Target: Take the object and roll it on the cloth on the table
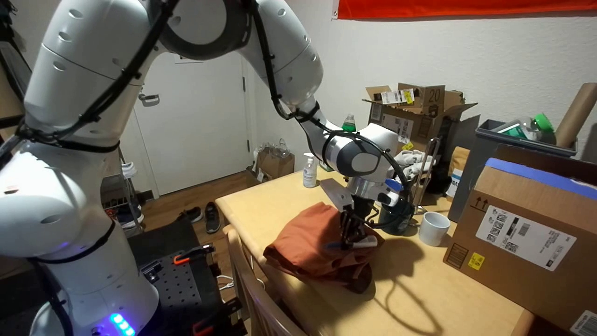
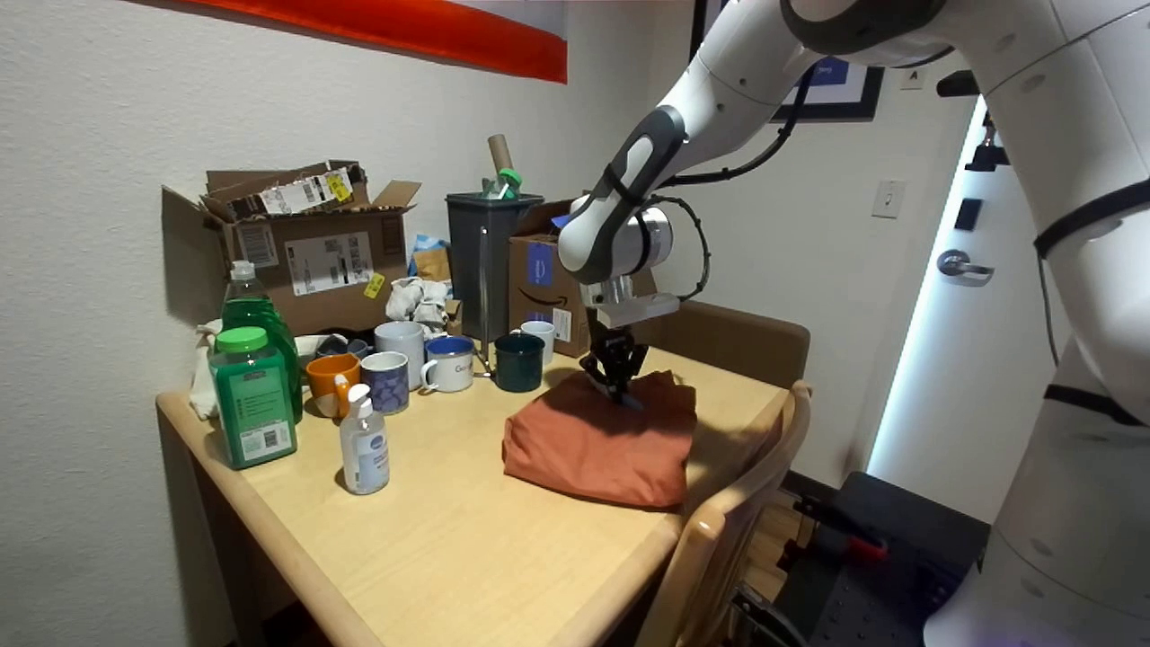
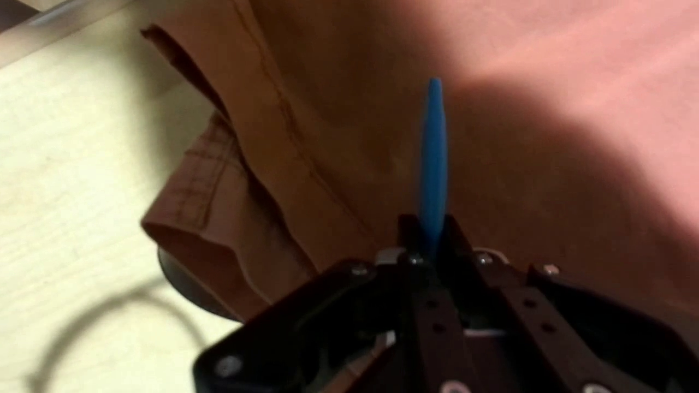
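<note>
The object is a slim marker-like thing with a pointed blue end [image 3: 434,147] and a whitish part [image 1: 366,241]. My gripper [image 3: 428,237] is shut on it, with the blue end sticking out past the fingertips in the wrist view. In both exterior views the gripper [image 1: 347,243] [image 2: 618,388] points down over the rust-orange cloth [image 1: 303,238] [image 2: 597,463]. The object lies roughly level, at or just above the cloth; I cannot tell whether it touches. The cloth is a folded heap with a seam and an open edge in the wrist view [image 3: 600,82]. The middle of the object is hidden by the fingers.
The wooden table [image 2: 431,539] carries the cloth near a chair [image 2: 719,539]. A sanitizer bottle [image 2: 366,445], a dark green mug [image 2: 518,364], a white mug [image 1: 433,228] and several other mugs stand along the wall side. A large cardboard box [image 1: 522,242] stands beyond the cloth.
</note>
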Available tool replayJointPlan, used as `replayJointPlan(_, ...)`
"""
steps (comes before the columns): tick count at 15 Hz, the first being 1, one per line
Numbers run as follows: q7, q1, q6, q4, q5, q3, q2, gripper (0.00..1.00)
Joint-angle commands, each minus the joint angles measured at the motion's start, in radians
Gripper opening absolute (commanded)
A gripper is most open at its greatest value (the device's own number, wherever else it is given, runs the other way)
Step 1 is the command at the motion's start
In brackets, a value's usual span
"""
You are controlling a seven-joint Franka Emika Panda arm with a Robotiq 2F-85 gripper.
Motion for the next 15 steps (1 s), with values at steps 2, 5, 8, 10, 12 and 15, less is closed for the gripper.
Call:
replayJointPlan(2, 0.002, 0.060, -0.035, 0.005, -0.044, 0.028, 0.021, 0.03)
replayJointPlan(5, 0.002, 0.104, -0.060, -0.002, -0.077, 0.047, 0.027, 0.03)
replayJointPlan(8, 0.003, 0.150, -0.077, -0.008, -0.111, 0.067, 0.048, 0.03)
replayJointPlan(10, 0.004, 0.176, -0.077, -0.015, -0.135, 0.074, 0.055, 0.03)
replayJointPlan(12, 0.004, 0.195, -0.075, -0.031, -0.153, 0.080, 0.041, 0.03)
replayJointPlan(15, 0.008, 0.220, -0.071, -0.060, -0.163, 0.097, 0.023, 0.03)
